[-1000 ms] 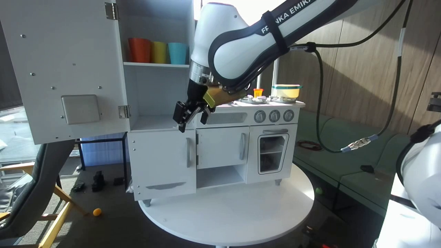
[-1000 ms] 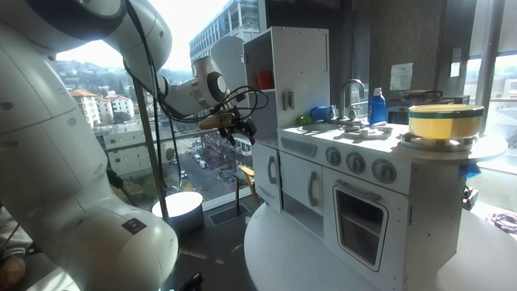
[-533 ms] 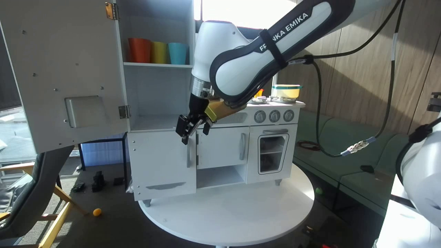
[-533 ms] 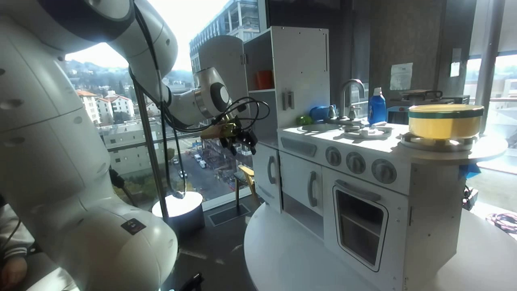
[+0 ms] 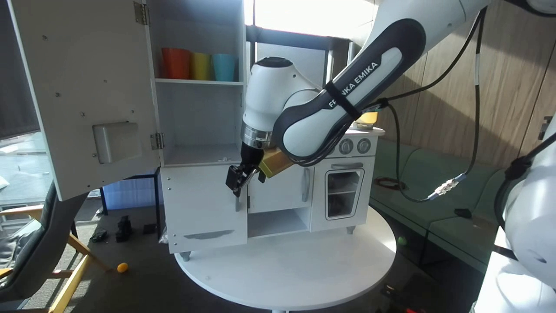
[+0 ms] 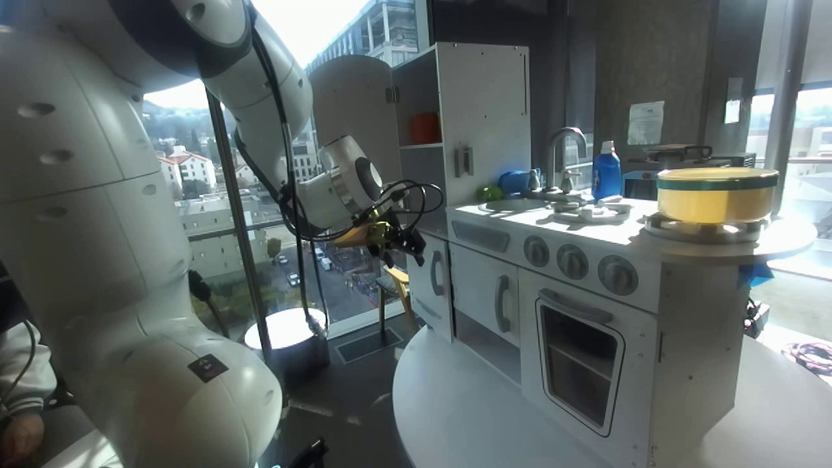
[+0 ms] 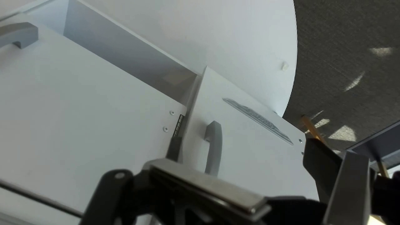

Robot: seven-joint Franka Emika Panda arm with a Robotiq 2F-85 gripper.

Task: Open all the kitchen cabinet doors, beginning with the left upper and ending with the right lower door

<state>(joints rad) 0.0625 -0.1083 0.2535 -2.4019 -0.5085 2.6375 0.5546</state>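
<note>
Kitchen cabinet doors [image 5: 195, 200] stand one open and three closed, as far as these views show. Wide open is the left upper door [image 5: 95, 91], above the jaws and to their left in an exterior view, well apart from them. Left to do are the lower left door [image 7: 259, 153], in front of the jaws; the plain middle door [image 6: 481, 289], just to the right of the jaws; and the right lower door [image 6: 582, 364], windowed and farthest along on that side. By my judgement that is one step of four, with the lower left door next.

The jaws are spread apart and grip nothing. In the wrist view the grey handle [image 7: 215, 147] of the lower left door shows between their two sides, nearer one of them; whether there is any contact I cannot tell.

Against the earlier frames, the jaws have come down, from about that door's top edge to the upper part of its handle in an exterior view. The left upper door has shifted too: its free edge now shows farther in toward the jaws, which I read as a slight swing back from its widest, far short of closing. The three closed doors look unchanged.
</note>
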